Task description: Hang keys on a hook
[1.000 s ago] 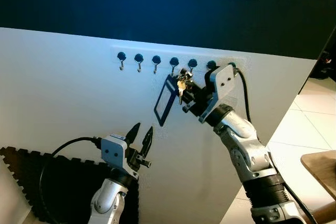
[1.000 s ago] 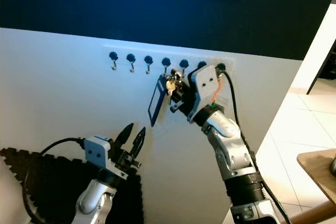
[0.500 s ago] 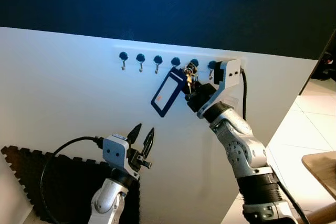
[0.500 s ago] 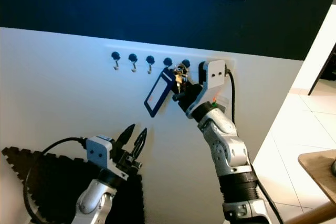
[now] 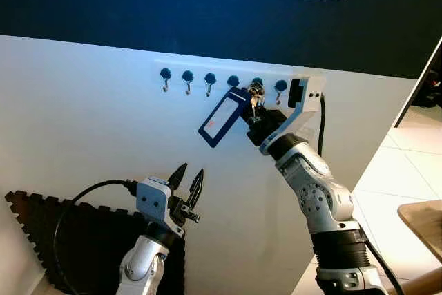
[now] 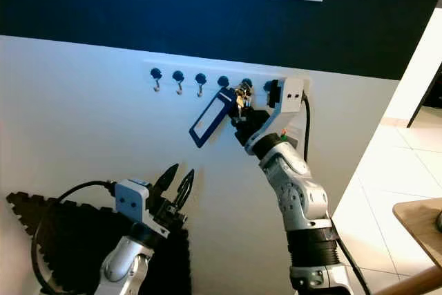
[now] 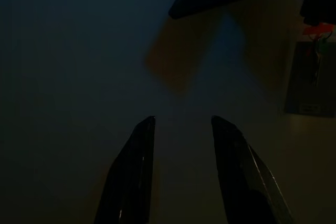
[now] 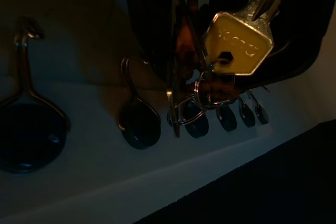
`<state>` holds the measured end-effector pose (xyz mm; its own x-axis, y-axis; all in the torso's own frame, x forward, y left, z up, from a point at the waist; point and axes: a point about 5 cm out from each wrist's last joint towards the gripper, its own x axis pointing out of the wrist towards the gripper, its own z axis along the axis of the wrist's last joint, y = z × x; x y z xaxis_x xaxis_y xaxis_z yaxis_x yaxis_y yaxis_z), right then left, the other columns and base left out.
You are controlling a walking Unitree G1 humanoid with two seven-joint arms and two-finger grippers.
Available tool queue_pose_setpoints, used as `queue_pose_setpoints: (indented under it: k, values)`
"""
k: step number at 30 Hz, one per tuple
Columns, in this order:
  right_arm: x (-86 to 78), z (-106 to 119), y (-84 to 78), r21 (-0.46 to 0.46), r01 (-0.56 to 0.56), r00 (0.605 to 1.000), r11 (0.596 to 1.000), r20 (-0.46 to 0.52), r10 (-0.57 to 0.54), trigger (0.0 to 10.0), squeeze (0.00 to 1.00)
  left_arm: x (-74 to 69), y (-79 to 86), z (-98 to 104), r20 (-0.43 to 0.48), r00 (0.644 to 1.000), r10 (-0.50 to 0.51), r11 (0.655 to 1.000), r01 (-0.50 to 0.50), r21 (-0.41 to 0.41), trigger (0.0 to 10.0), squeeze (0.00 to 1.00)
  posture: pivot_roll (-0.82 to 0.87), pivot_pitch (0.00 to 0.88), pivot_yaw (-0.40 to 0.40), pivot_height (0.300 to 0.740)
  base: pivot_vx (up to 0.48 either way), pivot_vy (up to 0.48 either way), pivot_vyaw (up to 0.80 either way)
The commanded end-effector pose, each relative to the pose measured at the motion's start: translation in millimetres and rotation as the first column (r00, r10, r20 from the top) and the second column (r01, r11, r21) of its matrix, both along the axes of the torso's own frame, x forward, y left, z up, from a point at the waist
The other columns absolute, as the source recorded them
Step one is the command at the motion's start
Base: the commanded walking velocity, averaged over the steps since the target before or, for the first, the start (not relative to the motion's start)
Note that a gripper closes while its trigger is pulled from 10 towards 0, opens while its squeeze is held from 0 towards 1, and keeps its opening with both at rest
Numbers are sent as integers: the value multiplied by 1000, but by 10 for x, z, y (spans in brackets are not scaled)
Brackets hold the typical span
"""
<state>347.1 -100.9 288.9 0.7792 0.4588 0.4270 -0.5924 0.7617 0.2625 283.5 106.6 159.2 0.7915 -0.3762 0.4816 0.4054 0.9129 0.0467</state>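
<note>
- The right claw [image 5: 257, 114] is raised to the row of hooks [image 5: 210, 81] on the white wall [image 5: 83, 115], its fingers clamped on the bunch of keys [image 5: 254, 94].
- The keys sit right at the fifth hook [image 5: 257, 83] counted from the robot's left, with the blue tag [image 5: 224, 117] sticking out sideways and tilted below them, clear of the wall.
- In the right wrist view, a brass key [image 8: 236, 43] and its rings [image 8: 202, 100] hang just in front of a hook's curved wire [image 8: 134, 95]; whether a ring has already slipped over that wire cannot be told.
- Judged from this, the carrying and lifting are done, and the keys are at hook height.
- What appears left: threading a ring onto the hook, letting the bunch settle, then parting the fingers and drawing the arm back.
- The tilted tag suggests the bunch is borne by the claw, not by the hook.
- The left claw [image 5: 186, 183] sits low near the wall with its fingers apart and nothing between them, above a dark foam mat [image 5: 69, 240] on the floor.
</note>
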Motion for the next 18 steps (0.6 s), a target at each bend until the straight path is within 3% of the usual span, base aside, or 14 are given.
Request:
queue_pose_setpoints:
  k: [1,9,18]
  values:
    - [-39,66,-100,39,27,999,999,16,-28,10000,0,-3,19,-16,-12,1000,9,1000,-8,7,10000,0,48,84,-57,740,0,0,0]
    - [-161,-29,95,-25,-106,994,994,-13,105,10000,0,-1,14,-5,-8,1000,9,1000,-9,7,10000,0,48,90,-59,740,0,0,0]
    - [-244,-138,165,-27,-135,989,990,-62,134,10000,0,-8,10,-7,-9,1000,8,1000,-8,6,10000,0,46,95,-59,740,0,0,0]
